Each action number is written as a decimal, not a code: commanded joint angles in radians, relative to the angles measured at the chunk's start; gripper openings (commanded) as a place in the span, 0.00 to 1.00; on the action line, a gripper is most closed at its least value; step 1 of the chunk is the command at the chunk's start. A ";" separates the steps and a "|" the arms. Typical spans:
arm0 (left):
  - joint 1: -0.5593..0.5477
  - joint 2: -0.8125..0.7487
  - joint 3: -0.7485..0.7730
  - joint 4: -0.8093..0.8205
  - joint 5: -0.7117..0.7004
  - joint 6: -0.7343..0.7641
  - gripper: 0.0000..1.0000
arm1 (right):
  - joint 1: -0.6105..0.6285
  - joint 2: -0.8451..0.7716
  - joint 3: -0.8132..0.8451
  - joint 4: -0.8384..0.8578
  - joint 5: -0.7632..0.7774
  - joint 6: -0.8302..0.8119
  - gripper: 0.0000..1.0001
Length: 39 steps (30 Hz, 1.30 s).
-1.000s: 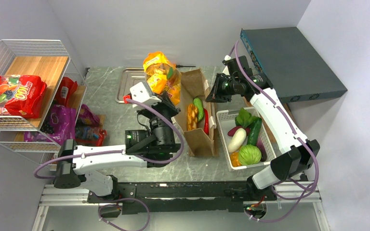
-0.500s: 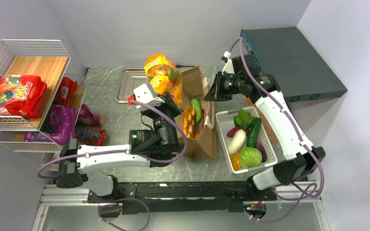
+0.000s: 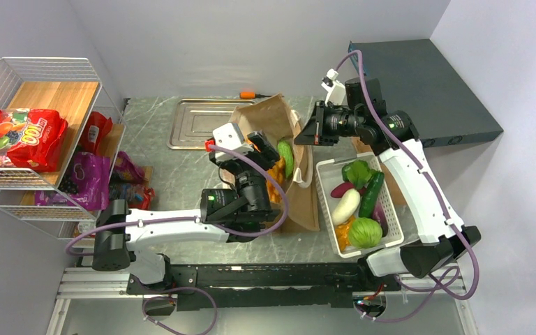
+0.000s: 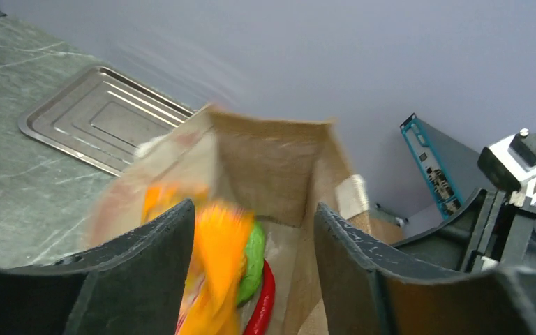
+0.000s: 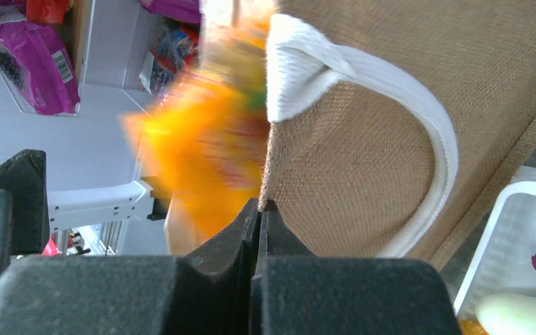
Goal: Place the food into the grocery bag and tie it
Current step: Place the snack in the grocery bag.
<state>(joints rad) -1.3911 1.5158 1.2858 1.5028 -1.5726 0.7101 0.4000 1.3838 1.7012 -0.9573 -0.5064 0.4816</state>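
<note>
While the brown grocery bag (image 3: 265, 117) is sitting open on the grey desk (image 3: 160, 174) in the middle of the top view, both arms are reaching to it. The left end effector (image 4: 251, 209) is hanging right over the bag's mouth, and its two dark fingers are standing wide apart. An orange snack packet (image 4: 216, 251) is showing low between those fingers, inside the mouth of the bag. It is looking blurry, and it is not being squeezed.

A green vegetable (image 4: 253, 259) and a red chili (image 4: 265, 301) are lying deeper in the bag, just beside the packet.

The right end effector (image 5: 259, 204) is coming in from the right side of the bag. Its fingers are pressing tight together, and they are pinching the bag's top edge. A white handle (image 5: 419, 118) is looping down the brown wall next to them.

To the right of the bag, a white basket (image 3: 324, 167) is holding more vegetables. A metal tray (image 3: 195, 122) is lying flat on the desk at the upper left of the bag. At the far left of the frame, a wire shelf (image 3: 14, 77) is carrying a big red packet (image 3: 17, 136).
</note>
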 commanded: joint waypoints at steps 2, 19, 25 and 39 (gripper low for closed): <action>0.002 -0.022 0.044 0.163 -0.064 0.028 0.72 | 0.000 -0.029 0.048 0.119 -0.046 -0.014 0.00; 0.035 -0.046 0.045 0.165 -0.063 0.308 0.68 | 0.000 -0.020 -0.028 0.111 0.049 -0.009 0.00; 0.040 -0.049 0.046 0.163 -0.063 0.648 0.66 | -0.001 0.008 -0.027 0.076 0.100 -0.015 0.00; -0.102 0.153 0.301 0.167 -0.066 1.265 0.64 | -0.001 0.038 -0.041 0.065 0.108 -0.022 0.00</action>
<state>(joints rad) -1.4540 1.6890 1.4994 1.5074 -1.5726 1.8687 0.4026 1.4296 1.6650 -0.9260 -0.4072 0.4706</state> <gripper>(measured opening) 0.639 0.012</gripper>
